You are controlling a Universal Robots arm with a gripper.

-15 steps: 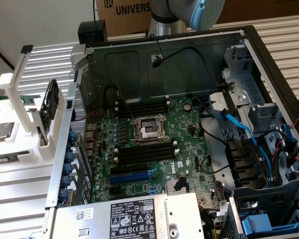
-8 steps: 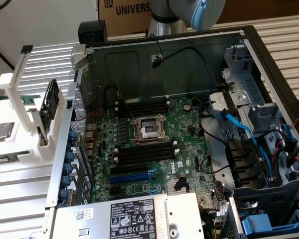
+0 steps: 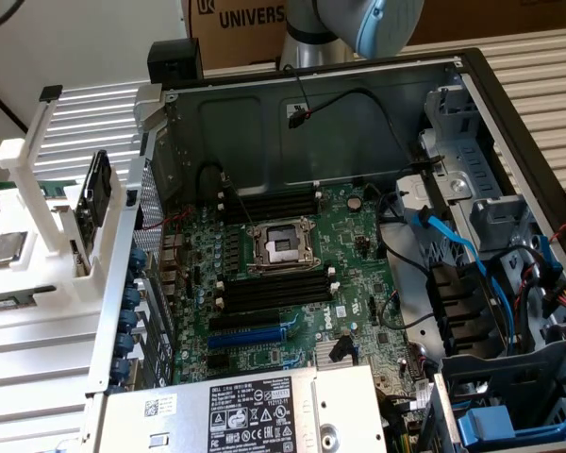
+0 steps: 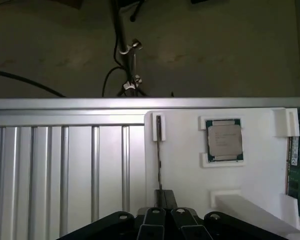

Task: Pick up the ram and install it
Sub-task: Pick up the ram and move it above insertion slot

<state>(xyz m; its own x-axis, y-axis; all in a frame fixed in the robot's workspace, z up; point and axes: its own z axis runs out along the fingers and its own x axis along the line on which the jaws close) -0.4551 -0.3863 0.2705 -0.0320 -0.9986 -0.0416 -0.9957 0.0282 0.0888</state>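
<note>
Your claw pinched closed, nothing in it. Ram, thin green stick, sits bracketed at edge of smooth white plastic tray, beside square metal-topped CPU, apart from claw.

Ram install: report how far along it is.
Done: nothing visible; the black memory slots on the board look empty. In hand: the pincer is shut with no stick in it, above the white holder. Left: the ram lies at that holder's edge, not yet picked up or installed.
</note>
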